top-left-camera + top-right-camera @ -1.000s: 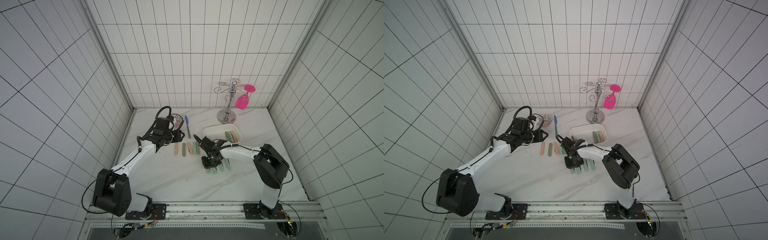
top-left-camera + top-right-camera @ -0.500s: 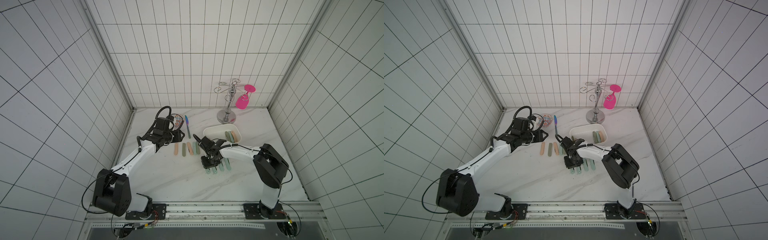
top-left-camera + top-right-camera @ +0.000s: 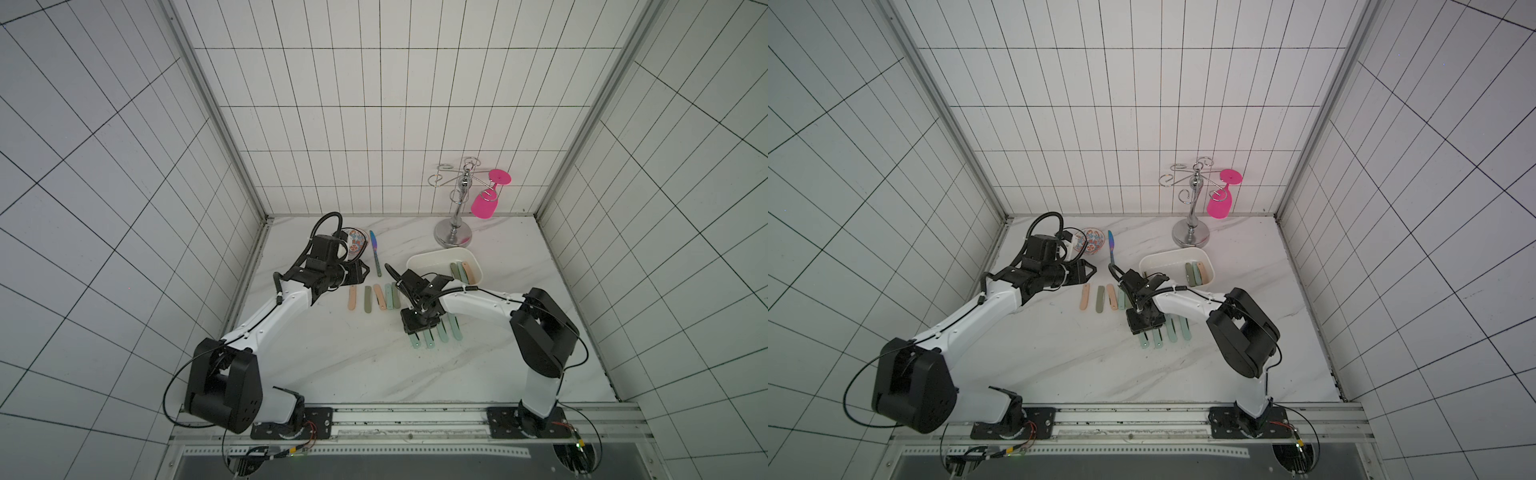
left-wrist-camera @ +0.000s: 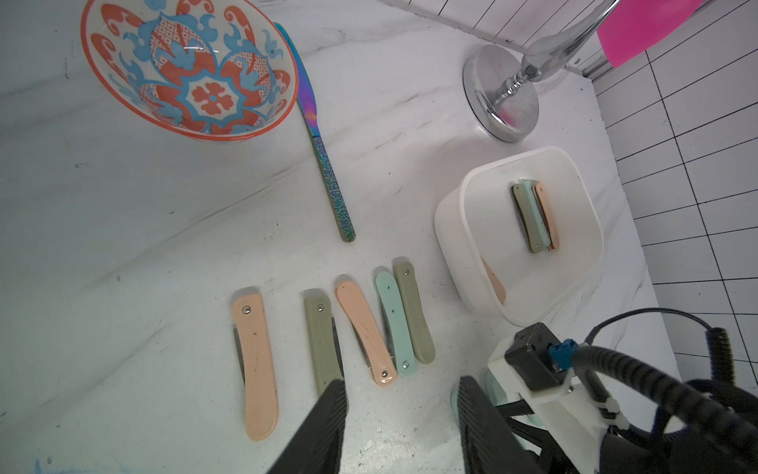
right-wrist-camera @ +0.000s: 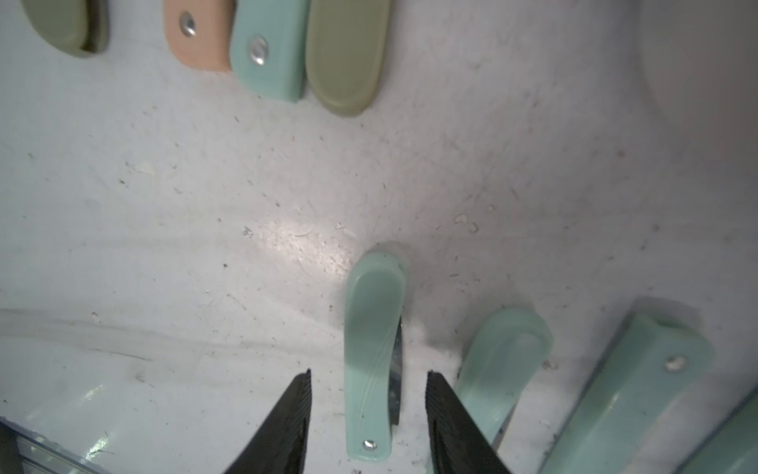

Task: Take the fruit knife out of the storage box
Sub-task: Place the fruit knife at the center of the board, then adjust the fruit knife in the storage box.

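patterned bowl (image 4: 188, 69) | iridescent table knife (image 4: 328, 176) just beside bowl | chrome stand (image 3: 454, 237) at back | pink glass (image 3: 483, 206) hanging from stand

Storage box (image 3: 428, 262): one is counted.
Fruit knives in the box (image 4: 532, 217): three are seen side by side: one olive, one mint, one peach.
Fruit knives in the far row (image 4: 359, 328): five are counted on the table: two peach, two olive, one mint.
Fruit knives in the near row (image 3: 443, 332): four are counted, all mint.
Patterned bowl (image 4: 188, 69): one.
Iridescent table knife (image 4: 328, 172): one.
Chrome stand (image 3: 454, 237): one.
Pink glass (image 3: 484, 205): one.
Robot arms (image 3: 266, 320): two.
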Controlling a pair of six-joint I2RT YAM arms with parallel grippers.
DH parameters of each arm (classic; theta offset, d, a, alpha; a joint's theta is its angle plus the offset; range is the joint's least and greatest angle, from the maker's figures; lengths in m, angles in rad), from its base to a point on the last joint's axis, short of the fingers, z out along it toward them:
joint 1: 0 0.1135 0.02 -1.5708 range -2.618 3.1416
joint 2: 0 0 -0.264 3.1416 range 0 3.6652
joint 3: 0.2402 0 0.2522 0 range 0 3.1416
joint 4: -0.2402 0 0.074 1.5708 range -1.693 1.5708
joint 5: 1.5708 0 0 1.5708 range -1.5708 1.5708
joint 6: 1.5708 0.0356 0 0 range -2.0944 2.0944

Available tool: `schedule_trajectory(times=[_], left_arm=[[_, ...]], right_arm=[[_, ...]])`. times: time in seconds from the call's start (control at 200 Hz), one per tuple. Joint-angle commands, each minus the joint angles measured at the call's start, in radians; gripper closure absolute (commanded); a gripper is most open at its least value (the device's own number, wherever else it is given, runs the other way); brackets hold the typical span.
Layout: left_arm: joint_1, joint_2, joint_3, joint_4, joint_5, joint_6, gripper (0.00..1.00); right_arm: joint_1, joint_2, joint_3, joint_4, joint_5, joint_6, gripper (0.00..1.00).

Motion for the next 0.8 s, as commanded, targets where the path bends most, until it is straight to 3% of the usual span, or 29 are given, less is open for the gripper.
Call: schedule_trajectory(times=[0.0,0.195,0.52,0.795], left_arm=[[-0.003,-0.039,-0.001,0.012,0.006,0.014,0.52],[-0.003,-0.073,0.001,0.016,-0.010,0.025,0.46],[-0.004,-0.069,0.020,0.067,-0.023,0.004,0.40],[-0.004,-0.034,0.046,0.087,-0.025,-0.027,0.39]], right_arm=[[-0.012,-0.066,0.087,-0.092,0.062,-0.039,0.51],[-0.100,-0.101,0.157,-0.160,0.104,-0.106,0.36],[-0.298,0.016,0.313,-0.182,0.047,-0.207,0.37],[-0.356,0.213,0.473,-0.198,0.006,-0.267,0.46]])
